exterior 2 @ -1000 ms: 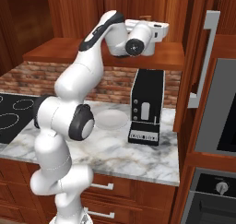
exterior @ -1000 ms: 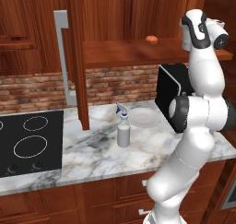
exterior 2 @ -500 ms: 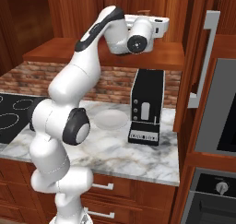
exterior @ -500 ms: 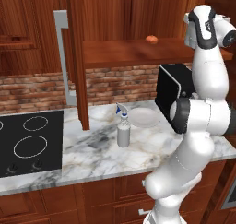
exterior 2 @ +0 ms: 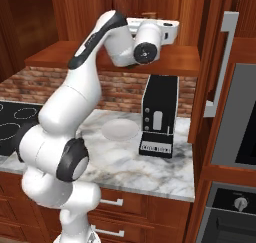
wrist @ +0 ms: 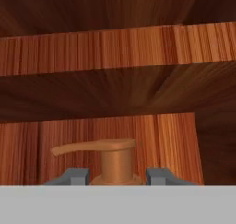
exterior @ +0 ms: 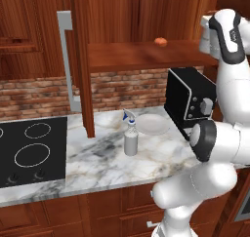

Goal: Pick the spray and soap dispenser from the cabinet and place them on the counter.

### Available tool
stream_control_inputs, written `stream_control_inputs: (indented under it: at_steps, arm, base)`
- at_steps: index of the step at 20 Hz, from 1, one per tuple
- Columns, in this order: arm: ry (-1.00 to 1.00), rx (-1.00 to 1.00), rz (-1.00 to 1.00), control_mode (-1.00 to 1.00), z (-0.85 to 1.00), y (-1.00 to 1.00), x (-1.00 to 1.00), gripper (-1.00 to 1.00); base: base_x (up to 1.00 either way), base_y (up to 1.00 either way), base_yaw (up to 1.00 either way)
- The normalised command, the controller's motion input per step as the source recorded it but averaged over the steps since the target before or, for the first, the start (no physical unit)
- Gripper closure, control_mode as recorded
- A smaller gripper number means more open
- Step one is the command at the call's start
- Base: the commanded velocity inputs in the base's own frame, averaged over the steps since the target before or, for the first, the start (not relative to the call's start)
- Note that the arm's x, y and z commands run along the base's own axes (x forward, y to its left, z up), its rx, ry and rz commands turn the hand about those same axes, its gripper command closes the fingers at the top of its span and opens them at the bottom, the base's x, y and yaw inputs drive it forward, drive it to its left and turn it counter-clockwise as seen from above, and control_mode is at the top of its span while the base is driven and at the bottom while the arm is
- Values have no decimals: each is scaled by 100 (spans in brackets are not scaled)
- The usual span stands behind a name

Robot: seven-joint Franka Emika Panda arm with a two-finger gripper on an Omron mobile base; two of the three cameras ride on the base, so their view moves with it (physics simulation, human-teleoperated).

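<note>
Orange-tan pump of the soap dispenser (wrist: pixel 108 161) stands between our gripper's (wrist: pixel 116 177) fingertips inside the cabinet (exterior: pixel 141 55); they seem clamped on it. We see the spray (exterior: pixel 130 133) upright on the counter (exterior: pixel 97 155).

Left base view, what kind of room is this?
Most likely a home kitchen: a marble counter with a black cooktop set in it, dark wooden cabinet above, and a brick backsplash.

Glossy white arm (exterior 2: pixel 75 102) of rounded, tubular links; dark grey disc caps at joints; black band along upper link. White boxy hand (exterior 2: pixel 160 31) at wrist. Two small grey fingertips (wrist: pixel 76 176), squared, flat-topped.
</note>
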Motion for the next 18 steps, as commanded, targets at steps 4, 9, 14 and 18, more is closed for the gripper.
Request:
stream_control_inputs:
  at_steps: [4, 9, 14, 18]
  arm:
    - [-1, 0, 0, -100, 0, 42, -67, 100]
    - [-1, 0, 0, -100, 0, 41, -71, 100]
    - [0, 0, 0, -100, 0, 35, -71, 100]
    - [0, 0, 0, -100, 0, 23, -73, 100]
  base:
    - [0, 0, 0]
    - [0, 0, 0]
    - [0, 0, 0]
    - [0, 0, 0]
